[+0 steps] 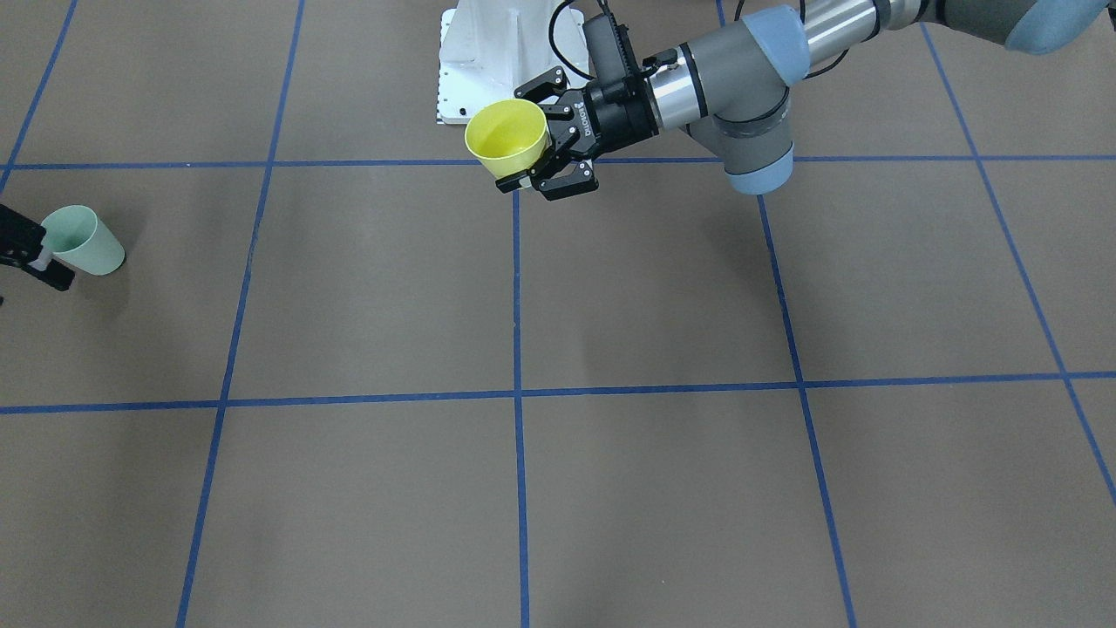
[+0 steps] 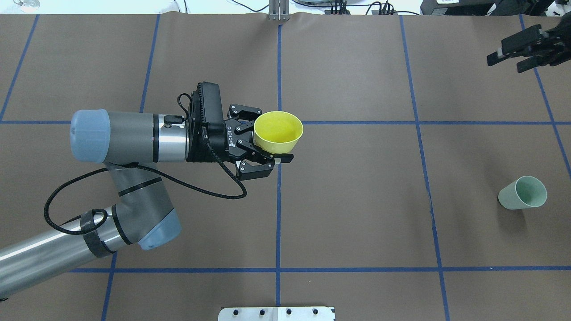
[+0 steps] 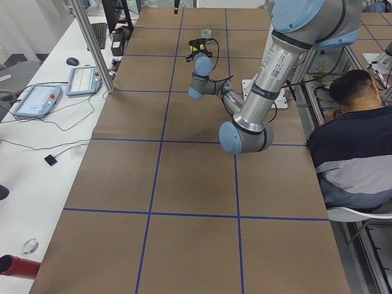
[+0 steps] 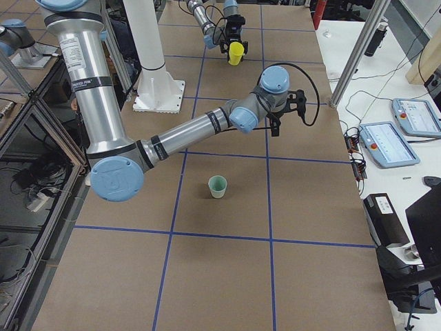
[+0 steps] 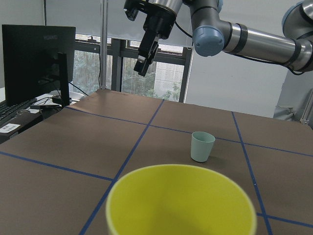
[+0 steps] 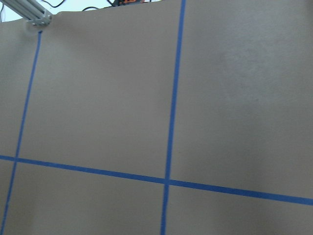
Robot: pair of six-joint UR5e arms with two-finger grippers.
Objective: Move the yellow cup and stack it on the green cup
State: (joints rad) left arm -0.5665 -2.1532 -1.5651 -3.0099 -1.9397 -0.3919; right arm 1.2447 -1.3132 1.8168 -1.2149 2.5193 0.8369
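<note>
My left gripper (image 2: 272, 136) is shut on the yellow cup (image 2: 277, 131) and holds it upright above the table near the middle grid line. The cup also shows in the front view (image 1: 507, 138), with the gripper (image 1: 516, 139) around its wall, and fills the bottom of the left wrist view (image 5: 181, 200). The green cup (image 2: 523, 192) stands upright on the table at the right side; it also shows in the front view (image 1: 83, 240) and the left wrist view (image 5: 202, 146). My right gripper (image 2: 504, 64) hangs open and empty above the far right, well away from the green cup.
The white robot base plate (image 2: 276, 313) sits at the table's near edge. A metal post (image 2: 279, 11) stands at the far edge. A seated person (image 3: 352, 141) is beside the robot. Tablets (image 4: 386, 141) lie on the side bench.
</note>
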